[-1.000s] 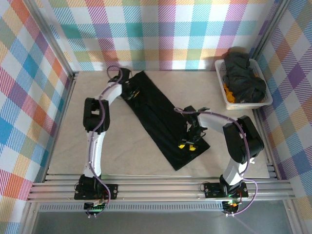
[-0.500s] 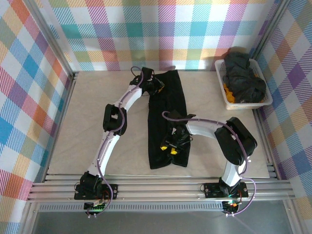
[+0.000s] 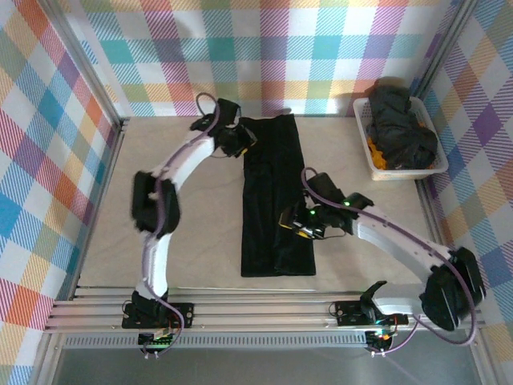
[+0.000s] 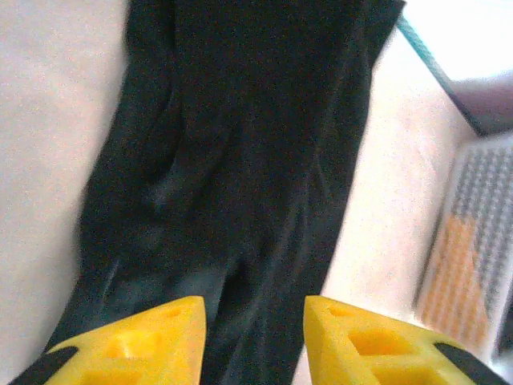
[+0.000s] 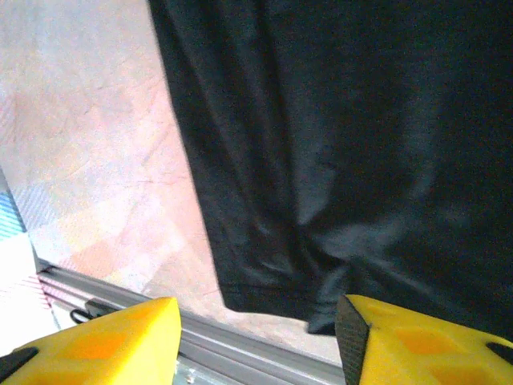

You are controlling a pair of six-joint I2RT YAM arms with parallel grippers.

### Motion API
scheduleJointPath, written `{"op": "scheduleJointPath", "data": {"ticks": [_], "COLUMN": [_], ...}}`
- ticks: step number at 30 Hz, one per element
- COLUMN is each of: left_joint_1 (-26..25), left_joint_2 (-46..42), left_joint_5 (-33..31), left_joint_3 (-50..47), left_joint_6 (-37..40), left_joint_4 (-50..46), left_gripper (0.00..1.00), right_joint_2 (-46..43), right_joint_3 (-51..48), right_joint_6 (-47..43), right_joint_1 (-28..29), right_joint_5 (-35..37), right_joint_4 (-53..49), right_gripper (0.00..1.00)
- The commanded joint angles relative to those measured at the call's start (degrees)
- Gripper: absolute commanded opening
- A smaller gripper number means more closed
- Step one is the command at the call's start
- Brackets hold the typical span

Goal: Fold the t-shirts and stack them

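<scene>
Moved: t-shirt (image 3: pixel 272 196), formerly diagonal, now lies as a straight strip, near to far, mid-table (image 3: pixel 200 228). At its far left corner, left gripper (image 3: pixel 238 141); at its right edge, right gripper (image 3: pixel 298 228); both released, holding nothing. Step: lengthwise fold apparently done. Next, likely: regrasp near end, fold toward far.

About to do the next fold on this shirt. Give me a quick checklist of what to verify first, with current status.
1. Left gripper free of cloth: ok, jaws apart, nothing between them.
2. Right gripper free of cloth: ok, jaws apart, empty.
3. Shirt lying as one straight strip on the table: ok.
4. Strip smooth: not ok, creases show under the left gripper.
5. Bare table beside the strip: ok, both sides.
6. Count of what's left in the basket: cannot tell.
</scene>
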Motion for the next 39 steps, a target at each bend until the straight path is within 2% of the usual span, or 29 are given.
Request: {"op": "scheduleJointPath", "data": {"ticks": [1,5,7,11,12,18,25,30,39], "left_joint_1": [-3.78,-13.19,-18.45,-27.44,-28.81,-32.25,-33.36,-34.08,-34.79], "left_joint_2": [-16.46,-32.91,-40.18,-47.72,-48.29,-46.17,-43.27,-39.93,-38.68], "left_joint_5": [-0.84,-2.46,-3.36,-5.99,-5.99,-7.22,-6.79,-6.67,-6.65], "left_joint_3": [-20.23,-46.81,-58.6,-71.82,-73.78,-74.83,-73.29,-71.01,-70.4], "left_joint_6": [0.08,-6.66,-13.99,-24.04,-25.24,-26.61,-26.84,-25.77,-25.94], "left_joint_4": [-2.03,0.2,3.74,12.02,14.07,16.92,18.72,15.53,18.11], "left_gripper": [0.34,0.34,0.35,0.39,0.43,0.45,0.45,0.34,0.15], "right_joint_2": [-4.57,-8.93,-9.88,-8.84,-8.52,-6.15,-4.23,-2.13,1.44], "right_joint_3": [-4.09,-8.65,-10.9,-14.61,-15.26,-17.23,-19.3,-19.17,-20.21], "right_joint_6": [-4.17,-5.38,-6.0,-7.26,-7.82,-8.7,-7.91,-7.69,-6.73], "right_joint_1": [-2.69,-4.65,-4.61,-4.78,-4.78,-4.8,-4.83,-4.87,-4.81], "right_joint_5": [1.58,-0.45,-1.81,-5.23,-6.35,-6.28,-7.18,-6.73,-8.64], "right_joint_4": [-8.37,-11.23,-10.74,-6.98,-5.44,-3.5,-0.91,-1.29,2.43], "right_gripper": [0.54,0.53,0.53,0.54,0.54,0.54,0.55,0.54,0.49]}}
